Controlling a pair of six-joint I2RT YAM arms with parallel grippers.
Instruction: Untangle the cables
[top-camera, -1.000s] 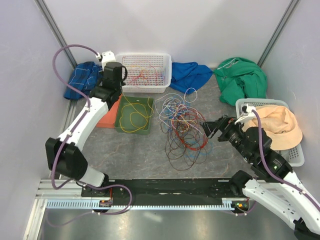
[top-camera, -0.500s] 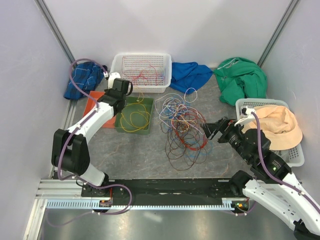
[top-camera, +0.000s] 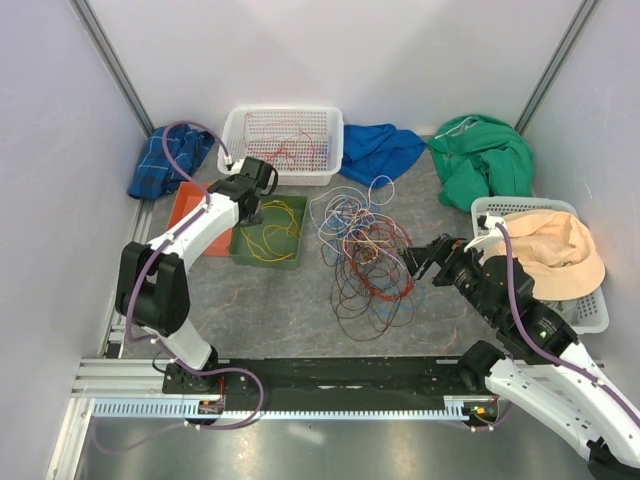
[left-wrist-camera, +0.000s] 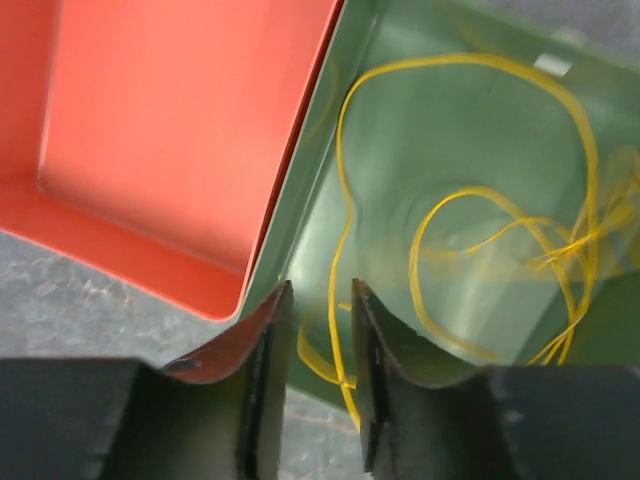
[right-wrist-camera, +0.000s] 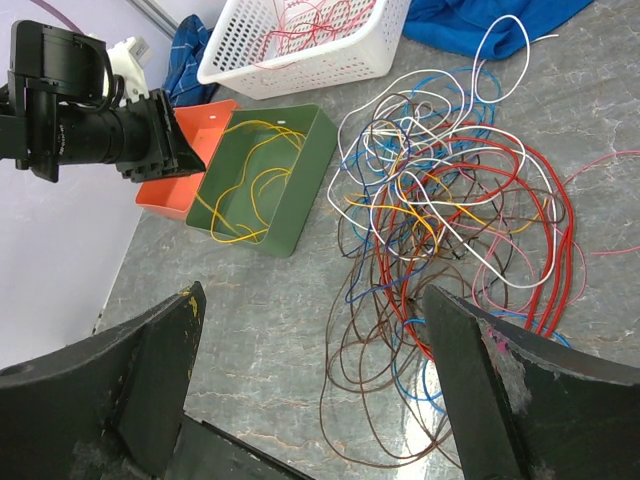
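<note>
**A:** Start at the left. How much is sorted?

**B:** The orange tray (top-camera: 188, 212) at left of centre looks empty. The green tray (top-camera: 268, 263) touching its right side holds a yellow cable (top-camera: 268, 238) lying in loose loops. The left gripper (left-wrist-camera: 318, 300) is low over that tray's left edge. Its jaws are a narrow gap apart, and a bend of the yellow cable runs under the gap, far thinner than the opening. I'd call that let go, not clamped.

**A:** And further right?

**B:** The white basket (top-camera: 290, 172) at upper centre has a red cable (top-camera: 292, 150) inside. So I see two colours pulled out. The rest of the cables (top-camera: 365, 255) sit in one knotted heap at centre frame: red, brown, blue, white, orange and pink loops crossing each other. I'd judge most of the job is still ahead.

**A:** The right side?

**B:** The right gripper (right-wrist-camera: 312, 295) hangs just right of the heap with its jaws spread wide, holding nothing and touching no wire.

**A:** What changed from a second ago?

**B:** The left arm was raised, with its wrist up by the basket's left end. It has since swung down into the green tray and the jaws have parted. The yellow loops now lie more bunched. The heap and the right arm look almost the same.
</note>
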